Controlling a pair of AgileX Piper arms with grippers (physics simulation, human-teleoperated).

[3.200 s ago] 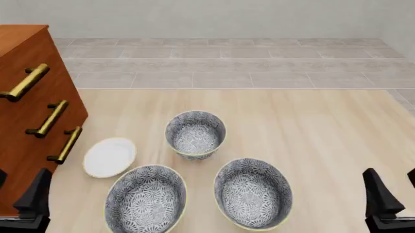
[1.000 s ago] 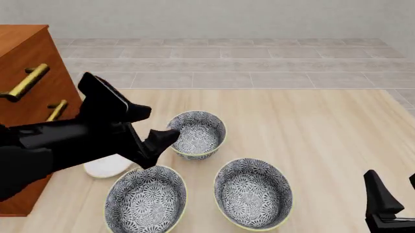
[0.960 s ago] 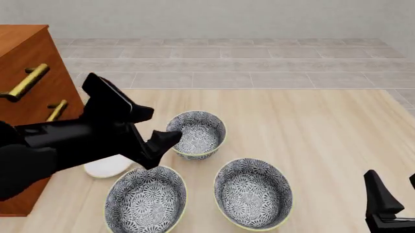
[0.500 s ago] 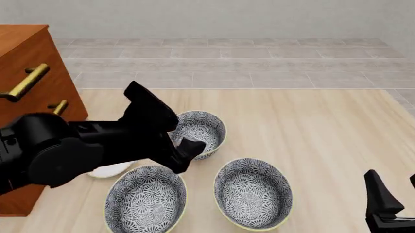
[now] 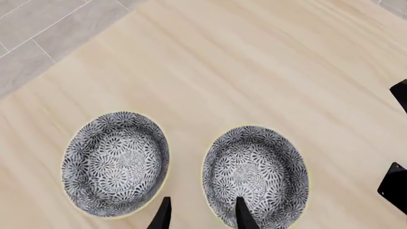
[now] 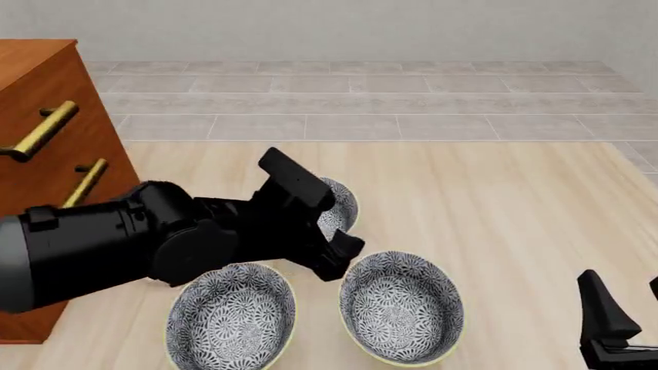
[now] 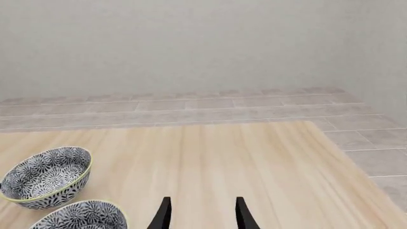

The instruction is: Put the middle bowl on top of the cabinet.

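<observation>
Left wrist view: the left gripper [image 5: 202, 217] is hanging above the table [image 5: 267, 71] with its two fingers parted and nothing between them. Below it the middle bowl [image 5: 116, 164] is sitting upright just beside another patterned bowl [image 5: 254, 174], and one fingertip is overlapping that second bowl's rim.

Front view: the left arm is reaching in from the left, covering most of the middle bowl, which is standing on the table to the right of the cabinet [image 6: 52, 154]. A third bowl [image 6: 231, 316] is lying nearer, on the left. The right gripper [image 6: 606, 327] is waiting at the near right corner.

Right wrist view: the right gripper's fingers are standing apart, gripping nothing, and the middle bowl is showing far off to the left.
</observation>
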